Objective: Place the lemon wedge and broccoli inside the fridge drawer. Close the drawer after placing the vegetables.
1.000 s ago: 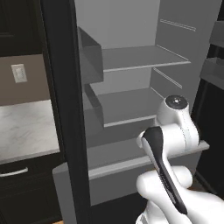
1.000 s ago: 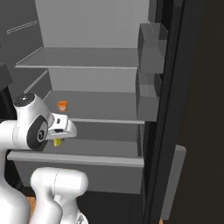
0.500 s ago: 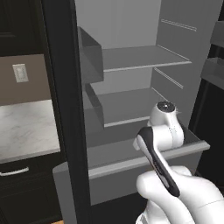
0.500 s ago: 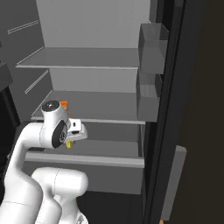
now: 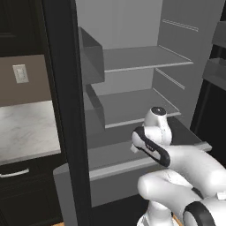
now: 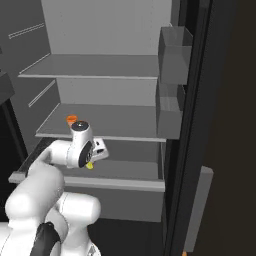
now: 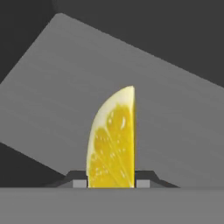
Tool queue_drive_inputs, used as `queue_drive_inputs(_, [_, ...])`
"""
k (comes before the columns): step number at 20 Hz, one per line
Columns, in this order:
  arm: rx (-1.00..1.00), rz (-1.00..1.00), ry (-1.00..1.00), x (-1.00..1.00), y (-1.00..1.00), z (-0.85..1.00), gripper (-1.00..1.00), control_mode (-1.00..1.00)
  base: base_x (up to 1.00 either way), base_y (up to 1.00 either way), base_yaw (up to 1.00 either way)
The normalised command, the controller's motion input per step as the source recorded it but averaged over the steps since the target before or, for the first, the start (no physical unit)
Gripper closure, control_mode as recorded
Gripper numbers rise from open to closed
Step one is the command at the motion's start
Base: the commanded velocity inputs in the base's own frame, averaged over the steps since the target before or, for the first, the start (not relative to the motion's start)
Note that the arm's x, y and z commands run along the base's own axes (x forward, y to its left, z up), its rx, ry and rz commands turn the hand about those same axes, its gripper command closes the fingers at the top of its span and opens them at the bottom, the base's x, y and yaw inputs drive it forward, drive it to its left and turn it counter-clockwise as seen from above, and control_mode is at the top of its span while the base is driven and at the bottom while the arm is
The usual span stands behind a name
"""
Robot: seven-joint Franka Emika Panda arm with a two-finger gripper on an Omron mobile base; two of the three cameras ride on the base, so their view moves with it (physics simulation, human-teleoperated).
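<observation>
Grey dominated every view: the tall grey refrigerator interior (image 6: pixel 107 35) with flat shelves filled the middle of both base pictures, and its dark open door (image 5: pixel 66 110) stood as a black band in the left half of the left base view. Below the shelves, the wide shallow grey fridge drawer (image 6: pixel 127 184) with a plain front panel was pulled out, crossing the lower middle of the right base view.

The white robot arm (image 5: pixel 185 163) rose from the lower right of the left base view. Compared with one second before, its wrist had moved forward and lower, and the hand still hung over the open drawer.

A small orange cup-like object (image 6: pixel 71 119) stood on the lower shelf, left of centre in the right base view, just above the wrist.

The two-finger gripper (image 7: pixel 111 180) was closed narrowly on the bright yellow crescent lemon wedge (image 7: pixel 113 142). In the hand view the wedge stood upright between the dark tips at the bottom centre, with the grey drawer floor behind it. In the right base view a yellow point showed under the hand.

I judged that the wedge had been carried to the drawer and only its release remained. After that the broccoli and the closing were left.
</observation>
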Motion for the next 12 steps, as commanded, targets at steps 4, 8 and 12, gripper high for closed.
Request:
queue_drive_inputs(4, [-0.01, 0.19, 0.36, 0.77, 0.00, -0.54, 1.00, -1.00, 0.00, 0.00, 0.00])
queue_drive_inputs(8, [-0.02, 0.19, 0.22, 0.27, 0.00, -0.37, 1.00, -1.00, 0.00, 0.00, 0.00])
queue_drive_inputs(12, [-0.04, 0.19, 0.08, -0.25, 0.00, -0.33, 1.00, -1.00, 0.00, 0.00, 0.00])
